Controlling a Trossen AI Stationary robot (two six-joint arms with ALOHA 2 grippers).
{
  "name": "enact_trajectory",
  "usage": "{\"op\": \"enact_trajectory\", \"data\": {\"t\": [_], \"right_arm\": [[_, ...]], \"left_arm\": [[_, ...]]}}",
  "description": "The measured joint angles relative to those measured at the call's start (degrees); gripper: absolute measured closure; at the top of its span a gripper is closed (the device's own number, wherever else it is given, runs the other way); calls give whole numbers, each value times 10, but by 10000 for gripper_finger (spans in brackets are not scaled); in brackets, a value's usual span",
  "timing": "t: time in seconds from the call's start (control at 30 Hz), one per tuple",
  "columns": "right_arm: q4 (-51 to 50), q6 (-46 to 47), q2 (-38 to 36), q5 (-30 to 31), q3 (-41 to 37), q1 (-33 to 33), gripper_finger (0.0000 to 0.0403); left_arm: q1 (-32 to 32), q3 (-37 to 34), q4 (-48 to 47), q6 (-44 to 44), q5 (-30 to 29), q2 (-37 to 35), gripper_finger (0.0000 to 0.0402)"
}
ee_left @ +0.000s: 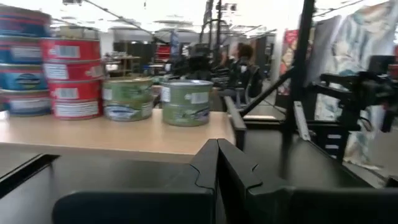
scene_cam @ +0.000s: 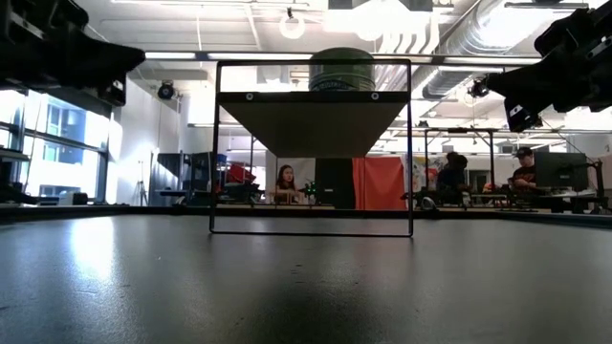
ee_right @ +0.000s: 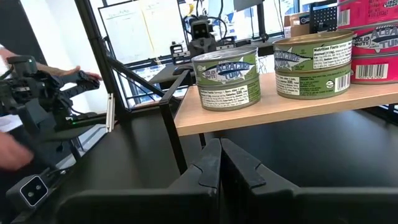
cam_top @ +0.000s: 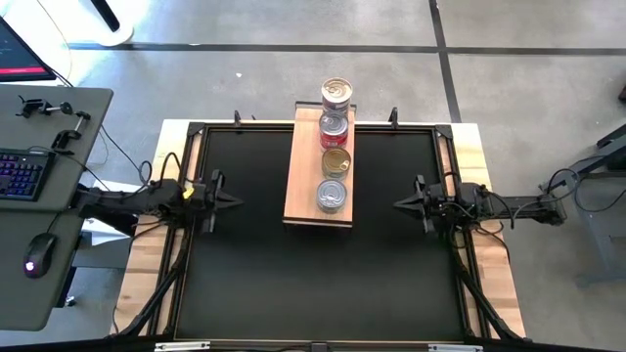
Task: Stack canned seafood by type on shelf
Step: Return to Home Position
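Observation:
The shelf is a light wooden board raised on a thin black frame at the table's far middle. Four stacks of tins stand on it in a row. Farthest is a blue-labelled stack, then a red stack, then a gold-lidded green stack. Nearest is a silver-lidded green stack. My left gripper hovers shut left of the shelf. My right gripper hovers shut right of it. Neither touches anything.
The black tabletop spreads in front of the shelf and under it. Pale wooden frame edges border the table. A desk with a keyboard and mouse stands off the left side. People sit in the room behind.

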Motion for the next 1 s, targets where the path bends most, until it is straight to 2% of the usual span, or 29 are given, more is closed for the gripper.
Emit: {"op": "enact_trajectory", "data": {"t": [0.2, 1.0], "right_arm": [[0, 0, 0, 0, 0, 0, 402], [0, 0, 0, 0, 0, 0, 402]], "left_arm": [[28, 0, 5, -11, 0, 2, 401], [28, 0, 3, -11, 0, 2, 401]]}}
